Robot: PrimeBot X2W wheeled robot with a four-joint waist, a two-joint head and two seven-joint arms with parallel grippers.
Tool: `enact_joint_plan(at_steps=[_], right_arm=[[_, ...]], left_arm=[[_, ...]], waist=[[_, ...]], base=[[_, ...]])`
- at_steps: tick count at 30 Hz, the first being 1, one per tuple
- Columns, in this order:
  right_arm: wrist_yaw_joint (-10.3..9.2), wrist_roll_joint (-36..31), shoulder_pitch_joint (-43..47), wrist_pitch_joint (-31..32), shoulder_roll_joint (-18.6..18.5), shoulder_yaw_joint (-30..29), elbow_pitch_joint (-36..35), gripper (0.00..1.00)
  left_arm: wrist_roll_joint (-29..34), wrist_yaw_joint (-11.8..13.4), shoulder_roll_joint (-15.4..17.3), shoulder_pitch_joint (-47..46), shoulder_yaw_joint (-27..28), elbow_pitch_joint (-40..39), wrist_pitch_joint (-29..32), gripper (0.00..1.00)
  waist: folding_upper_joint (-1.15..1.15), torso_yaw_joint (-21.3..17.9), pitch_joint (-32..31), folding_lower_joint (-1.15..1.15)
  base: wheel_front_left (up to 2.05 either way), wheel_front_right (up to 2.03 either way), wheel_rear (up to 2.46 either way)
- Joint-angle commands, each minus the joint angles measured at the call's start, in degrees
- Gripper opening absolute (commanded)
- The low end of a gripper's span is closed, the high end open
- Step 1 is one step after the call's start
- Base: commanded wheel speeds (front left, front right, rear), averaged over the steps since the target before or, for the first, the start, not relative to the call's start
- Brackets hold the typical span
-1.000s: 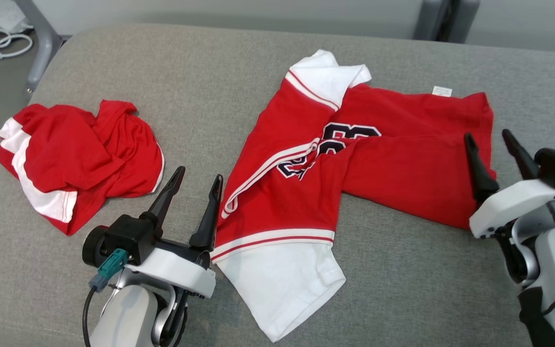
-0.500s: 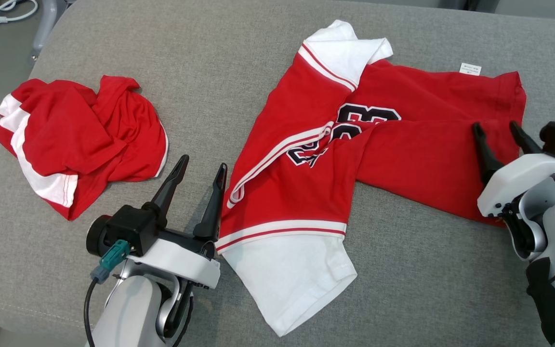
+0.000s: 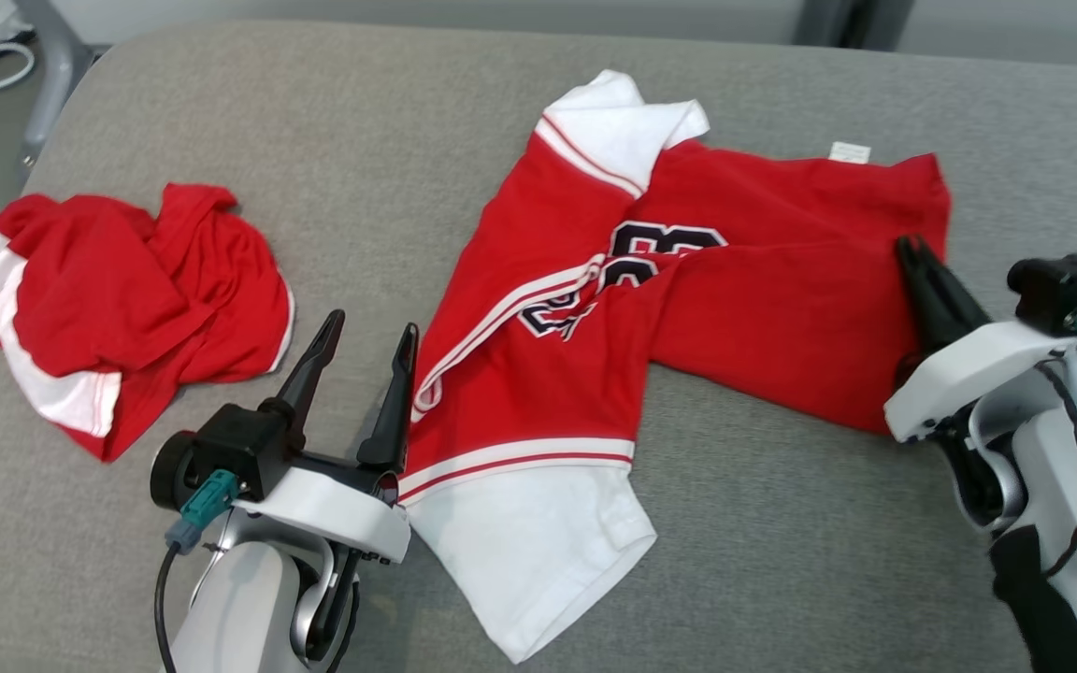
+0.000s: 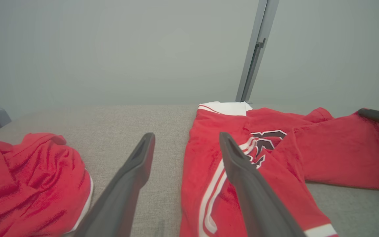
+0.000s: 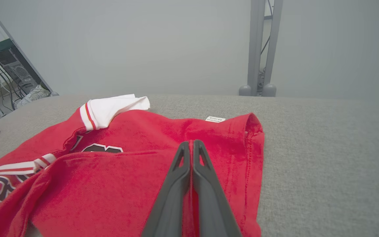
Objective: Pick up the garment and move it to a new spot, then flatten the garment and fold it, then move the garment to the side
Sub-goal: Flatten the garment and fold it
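Looking at your right gripper [image 3: 908, 245], you see its fingers clenched over the red garment [image 3: 782, 322], apparently pinching its fabric; your left gripper [image 3: 374, 323] hangs spread open far off to the left.

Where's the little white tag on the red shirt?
In the head view, the white tag sits at the far edge of the spread shirt, right side, beyond the right pincer.

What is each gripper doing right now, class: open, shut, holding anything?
Left gripper: open, empty.
Right gripper: shut over the jersey; grip cannot be told.
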Motion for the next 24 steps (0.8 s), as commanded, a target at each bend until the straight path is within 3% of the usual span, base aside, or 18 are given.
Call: enact_joint_plan(at_steps=[1, 4, 10, 18, 24], right_arm=[[-0.02, 3.53, 2.18, 0.78, 0.49, 1.24, -2.31, 0.0], [-0.02, 8.03, 4.72, 3.02, -0.27, 4.23, -6.8, 0.0], [-0.01, 18.49, 13.06, 11.74, -7.62, 9.87, -21.48, 0.0], [-0.02, 25.48, 24.33, 22.22, -13.77, 7.69, -33.87, 0.0], [-0.02, 22.57, 30.52, 26.66, -15.95, 1.67, -36.88, 0.0]], left_arm=[[0.48, 0.12, 0.13, 0.65, 0.47, 0.14, -0.26, 1.0], [0.4, 0.12, 0.17, 1.2, 0.85, 0.22, -0.26, 1.0], [0.45, 0.23, 0.15, 2.63, 1.8, 0.74, -0.26, 1.0], [0.4, 0.65, 0.13, 4.54, 2.58, 0.76, -0.26, 1.0], [0.16, 0.64, 0.13, 4.87, 2.32, 0.46, -0.26, 1.0]], waist=[[0.0, -2.69, -2.56, 0.0], [0.0, -4.06, -3.83, 0.0], [0.0, -8.21, -6.74, 0.0], [0.0, -11.73, -9.64, 0.0], [0.0, -12.24, -9.79, 0.0]], base=[[0.0, 0.0, 0.0], [0.0, 0.0, 0.0], [0.0, 0.0, 0.0], [0.0, 0.0, 0.0], [0.0, 0.0, 0.0]])
